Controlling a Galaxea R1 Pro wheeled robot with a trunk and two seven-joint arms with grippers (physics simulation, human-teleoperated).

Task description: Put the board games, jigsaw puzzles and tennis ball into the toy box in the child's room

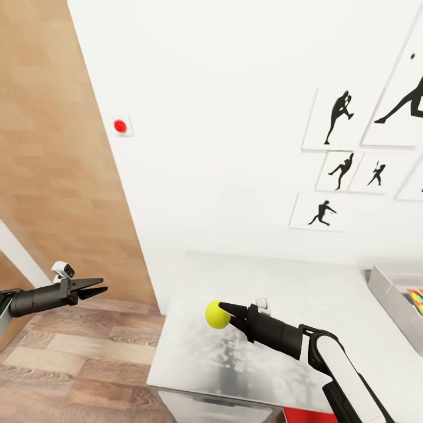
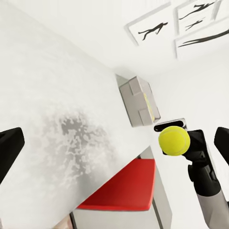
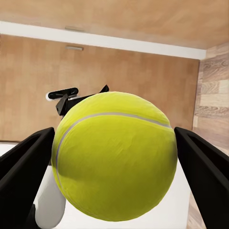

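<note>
One ball: the tennis ball [image 1: 218,314] sits pinched at the very tips of the right gripper [image 1: 225,311], raised above the table [image 1: 282,294] near its front-left corner.
Ball in the claw: in the right wrist view the tennis ball [image 3: 113,155] lies between the two dark fingers [image 3: 24,167], one pressed against each side.
Right claw state: closed on the ball, fingers spread only as wide as the ball.
Left gripper [image 1: 97,288]: off the table's left edge, over the wood floor [image 1: 70,352], its fingers spread open and holding nothing; well apart from the ball.
Toy box [image 1: 390,296]: at the table's right end, far from the ball; something colourful lies inside it.
Seen from the left wrist: the tennis ball [image 2: 174,141] hangs above the table with the toy box [image 2: 138,101] beyond it.
Wall behind the table: a round red button [image 1: 120,125] and black silhouette pictures [image 1: 338,117].
</note>
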